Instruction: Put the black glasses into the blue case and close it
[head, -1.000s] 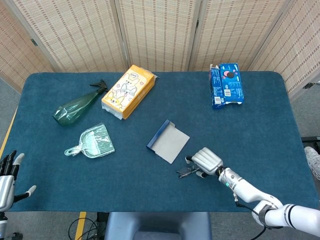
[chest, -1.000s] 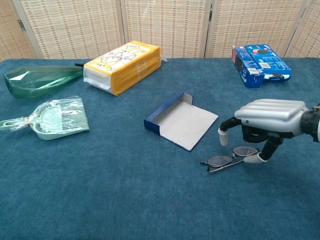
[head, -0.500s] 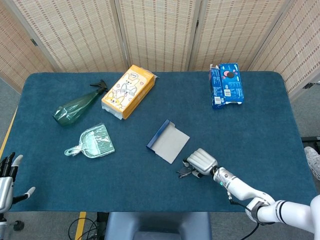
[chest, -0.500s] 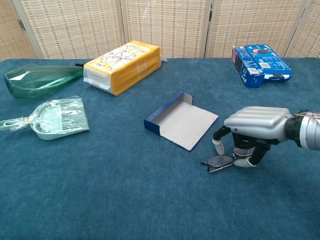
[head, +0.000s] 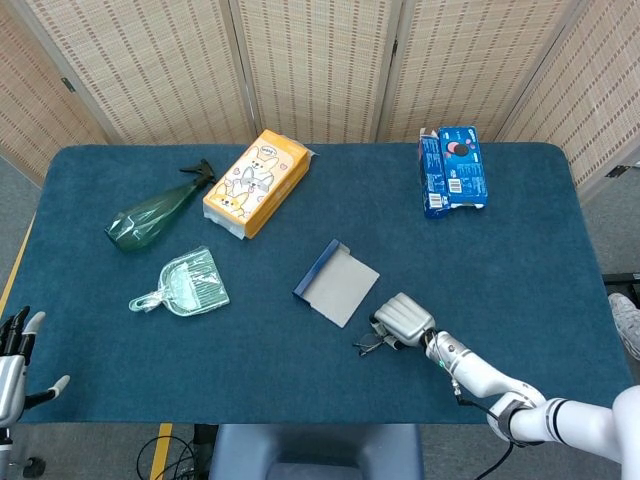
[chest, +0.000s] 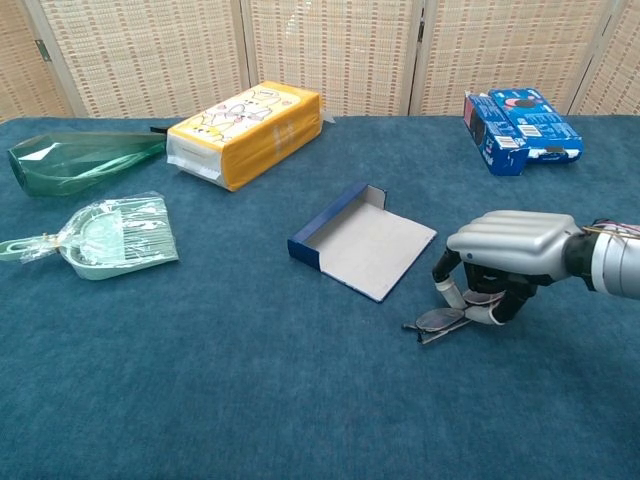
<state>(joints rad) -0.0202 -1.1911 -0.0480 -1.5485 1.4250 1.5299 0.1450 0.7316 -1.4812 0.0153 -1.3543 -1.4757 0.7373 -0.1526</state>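
Right hand (chest: 508, 250) is palm-down over the black glasses (chest: 440, 321), thumb and fingers (chest: 488, 315) curled in around the right end of the frame; looks like a pinch on the glasses, though they sit on the table (chest: 300, 400), not lifted. The left lens sticks out from under the hand toward the left. In the head view the same right hand (head: 403, 319) covers most of the glasses (head: 366, 346), only a bit of frame shows. Blue case (chest: 362, 240) lies open just beside the glasses, up and left of them, grey lining facing up, blue wall on its far-left edge; hand and case are apart. Left hand (head: 12, 362) is at the near left corner in the head view only, fingers spread, holding nothing, above the table. Further out: blue cookie box (chest: 519, 117) at the far right, yellow tissue pack (chest: 245, 120) at far centre-left, green spray bottle (chest: 75, 160) lying on its side at the far left, and a pale green dustpan in plastic wrap (chest: 105, 236) near the left side.
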